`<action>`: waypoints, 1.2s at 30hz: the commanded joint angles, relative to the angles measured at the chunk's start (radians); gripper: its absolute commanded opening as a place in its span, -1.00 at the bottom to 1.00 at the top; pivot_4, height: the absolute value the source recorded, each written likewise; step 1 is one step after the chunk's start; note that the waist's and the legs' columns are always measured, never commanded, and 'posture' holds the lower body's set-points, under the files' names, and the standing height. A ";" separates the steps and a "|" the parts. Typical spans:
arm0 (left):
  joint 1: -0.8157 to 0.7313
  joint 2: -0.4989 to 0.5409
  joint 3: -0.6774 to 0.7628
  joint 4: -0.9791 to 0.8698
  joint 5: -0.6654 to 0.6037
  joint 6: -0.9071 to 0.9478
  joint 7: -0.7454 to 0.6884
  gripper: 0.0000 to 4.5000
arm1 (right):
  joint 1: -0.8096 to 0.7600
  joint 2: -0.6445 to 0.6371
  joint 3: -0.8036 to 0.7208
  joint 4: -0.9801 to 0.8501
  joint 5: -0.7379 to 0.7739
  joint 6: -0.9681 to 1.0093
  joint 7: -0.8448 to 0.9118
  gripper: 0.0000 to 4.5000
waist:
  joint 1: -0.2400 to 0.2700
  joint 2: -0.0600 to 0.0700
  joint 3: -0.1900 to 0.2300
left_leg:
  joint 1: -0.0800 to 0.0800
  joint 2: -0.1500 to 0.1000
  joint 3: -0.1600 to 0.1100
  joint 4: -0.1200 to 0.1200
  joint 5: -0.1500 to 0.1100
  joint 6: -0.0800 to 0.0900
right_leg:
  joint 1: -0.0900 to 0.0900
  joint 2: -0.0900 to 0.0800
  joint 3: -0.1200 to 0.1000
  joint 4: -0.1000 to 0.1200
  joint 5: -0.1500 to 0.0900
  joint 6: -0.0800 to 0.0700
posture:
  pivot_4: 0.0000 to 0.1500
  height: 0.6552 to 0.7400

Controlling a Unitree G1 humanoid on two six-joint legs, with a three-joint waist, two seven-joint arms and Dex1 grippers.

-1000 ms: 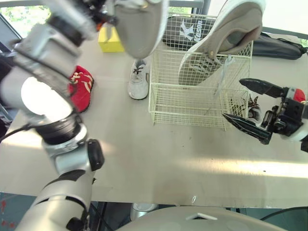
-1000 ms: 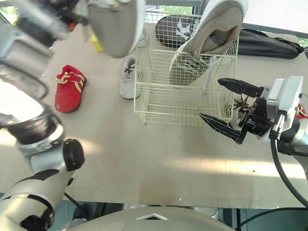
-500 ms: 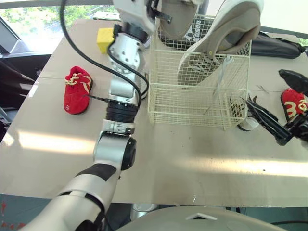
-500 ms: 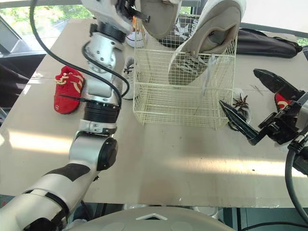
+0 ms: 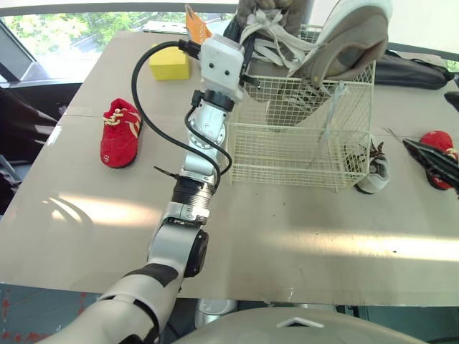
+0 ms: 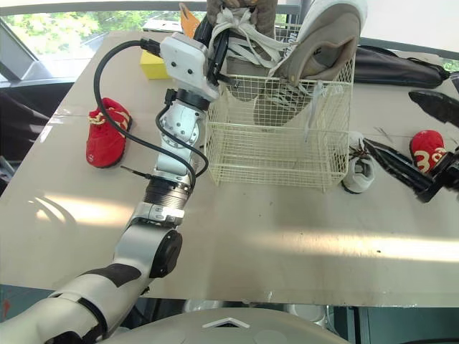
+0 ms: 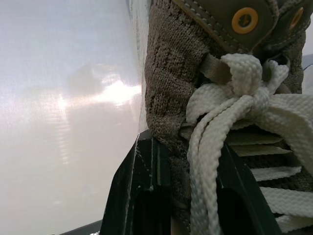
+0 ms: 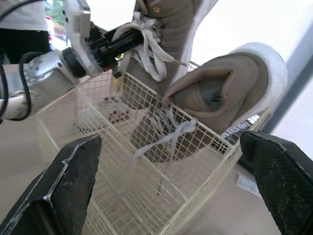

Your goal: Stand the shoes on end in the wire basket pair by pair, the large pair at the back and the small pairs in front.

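My left gripper (image 7: 193,196) is shut on a large taupe shoe (image 5: 264,20) with white laces, holding it above the back left part of the wire basket (image 5: 301,147). Its mate (image 5: 349,44) leans on end against the basket's right rim, toe down inside. A small red shoe (image 5: 120,134) lies on the table to the left. A small grey-white shoe (image 5: 371,172) and another red shoe (image 5: 436,141) lie right of the basket. My right gripper (image 6: 389,119) hovers open over those two, apart from the basket, with nothing between its fingers.
A yellow block (image 5: 170,63) sits at the back left of the table (image 5: 287,236). A black bag (image 5: 416,70) lies behind the basket on the right. My left arm's black cable (image 5: 143,93) loops over the table left of the basket.
My left arm has swung the taupe shoe from the left to above the basket. My right gripper has drawn away from the basket's front corner to the right, still open.
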 commanded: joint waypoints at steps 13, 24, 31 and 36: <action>0.272 0.028 0.010 -0.447 -0.170 0.336 -0.132 0.99 | -0.171 -0.012 0.138 0.126 -0.092 -0.008 0.149 1.00 | -0.001 0.002 -0.001 | -0.001 0.000 -0.001 0.001 -0.001 0.001 | 0.000 -0.005 0.002 0.000 0.001 0.001 | 1.00 1.00; 0.389 0.242 0.117 -0.754 -0.448 0.656 -0.327 0.99 | -0.362 0.040 0.276 0.161 -0.118 -0.018 0.137 1.00 | -0.004 0.006 0.000 | -0.001 0.001 -0.001 0.002 -0.001 0.001 | 0.000 -0.003 0.002 0.001 0.000 -0.001 | 1.00 1.00; 0.427 0.419 0.179 -0.869 -0.715 0.885 -0.490 0.99 | -0.522 0.104 0.371 0.175 -0.084 0.008 0.070 1.00 | -0.005 0.008 0.001 | -0.002 0.001 -0.001 0.002 -0.001 0.001 | -0.001 -0.003 0.002 0.000 0.000 -0.001 | 1.00 1.00; 0.441 0.431 0.182 -0.889 -0.709 0.902 -0.471 0.99 | -0.703 0.160 0.462 0.220 -0.051 0.031 0.047 1.00 | -0.009 0.009 0.002 | -0.001 0.000 0.000 0.002 -0.001 0.001 | -0.001 -0.002 0.004 0.000 0.000 -0.001 | 1.00 1.00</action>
